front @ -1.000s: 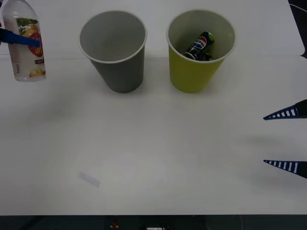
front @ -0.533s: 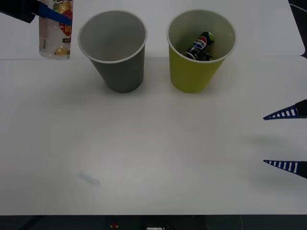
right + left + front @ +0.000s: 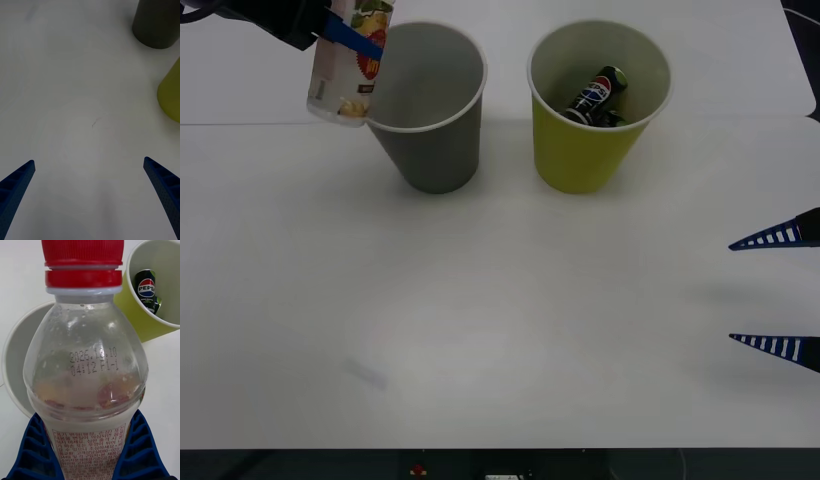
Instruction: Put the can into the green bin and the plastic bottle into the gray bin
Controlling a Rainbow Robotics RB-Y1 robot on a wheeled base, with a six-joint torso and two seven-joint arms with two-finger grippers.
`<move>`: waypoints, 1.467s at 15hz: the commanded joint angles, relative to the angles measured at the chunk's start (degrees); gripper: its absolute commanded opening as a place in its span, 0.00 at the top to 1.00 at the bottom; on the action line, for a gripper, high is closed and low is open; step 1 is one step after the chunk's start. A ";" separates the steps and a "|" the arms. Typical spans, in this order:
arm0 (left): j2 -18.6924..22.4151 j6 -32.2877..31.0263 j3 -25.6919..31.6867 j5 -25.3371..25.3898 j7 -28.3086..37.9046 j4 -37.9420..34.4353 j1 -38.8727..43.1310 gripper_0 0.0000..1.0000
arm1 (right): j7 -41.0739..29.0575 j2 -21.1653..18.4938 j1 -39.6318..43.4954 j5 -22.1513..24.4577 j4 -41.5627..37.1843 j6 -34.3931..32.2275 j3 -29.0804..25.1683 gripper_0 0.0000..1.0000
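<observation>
- Front view: the left gripper point(image 3: 345, 35) is clamped around the plastic bottle point(image 3: 348, 70) and has swung it in from the far left over the last second. It now hangs tilted at the gray bin point(image 3: 420, 105)'s left rim, base overlapping the edge, so I'd say the drop is close. The can point(image 3: 598, 95) already lies inside the green bin point(image 3: 595, 110). The right gripper point(image 3: 778, 292) sits parked near the table's right edge, fingers spread wide.
- Right wrist view: bare white table point(image 3: 75, 112), faint scuff, both bins' bases ahead.
- Left wrist view: blue fingers point(image 3: 35, 450) squeeze the bottle's label, red cap away from the gray bin's mouth.
</observation>
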 commanded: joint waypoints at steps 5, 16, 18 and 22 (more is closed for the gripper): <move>-5.63 2.57 -4.41 -4.78 -3.18 9.60 -7.37 1.00 | 0.00 0.00 0.00 0.00 0.00 0.00 0.00 0.00; -8.88 8.37 -8.01 -7.68 -5.55 18.91 -12.03 0.00 | 0.00 0.00 0.00 0.00 0.00 0.00 0.00 0.00; -8.88 8.37 -7.92 -7.68 -5.81 18.91 -12.03 0.00 | 0.00 0.00 0.00 0.00 0.00 0.00 0.00 0.00; -8.09 8.29 -7.92 -5.22 -7.48 18.91 -11.94 0.00 | 0.00 0.00 0.00 0.00 0.00 0.00 0.00 0.00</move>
